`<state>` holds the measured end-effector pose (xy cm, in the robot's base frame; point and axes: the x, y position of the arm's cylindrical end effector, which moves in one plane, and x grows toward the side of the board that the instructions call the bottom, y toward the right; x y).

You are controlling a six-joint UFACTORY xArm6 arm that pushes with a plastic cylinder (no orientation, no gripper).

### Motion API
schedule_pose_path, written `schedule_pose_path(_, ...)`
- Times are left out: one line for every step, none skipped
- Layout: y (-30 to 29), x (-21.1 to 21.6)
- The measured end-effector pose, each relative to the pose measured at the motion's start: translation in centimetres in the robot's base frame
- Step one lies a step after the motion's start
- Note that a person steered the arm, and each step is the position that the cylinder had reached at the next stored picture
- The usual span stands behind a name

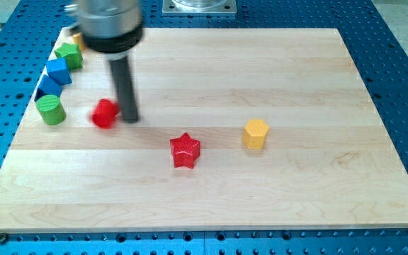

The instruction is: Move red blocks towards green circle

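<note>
My tip (130, 118) rests on the board just to the right of a round red block (105, 113), touching or almost touching it. The green circle (50, 110) stands a little to the left of that red block, near the board's left edge. A red star (185, 150) lies further right and lower, apart from my tip. The dark rod rises from the tip to the grey arm end at the view's top left.
Along the left edge stand two blue blocks (59, 71) (47, 86), a green block (69, 55) and a partly hidden yellow block (77, 39). A yellow hexagon (256, 134) sits right of the red star. The wooden board (261, 198) lies on a blue perforated table.
</note>
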<state>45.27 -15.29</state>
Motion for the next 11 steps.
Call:
schedule_pose_path(0.3, 0.8)
schedule_pose_path(4.5, -0.8)
schedule_pose_path(6.4, -2.3)
schedule_pose_path(8.4, -2.8)
schedule_pose_path(14.2, -0.6)
schedule_pose_path(15.5, 3.9)
schedule_pose_path(15.4, 6.3)
schedule_pose_path(6.7, 9.2)
schedule_pose_path(7.6, 10.3)
schedule_pose_path(-0.8, 12.1)
schedule_pose_path(-4.4, 12.8)
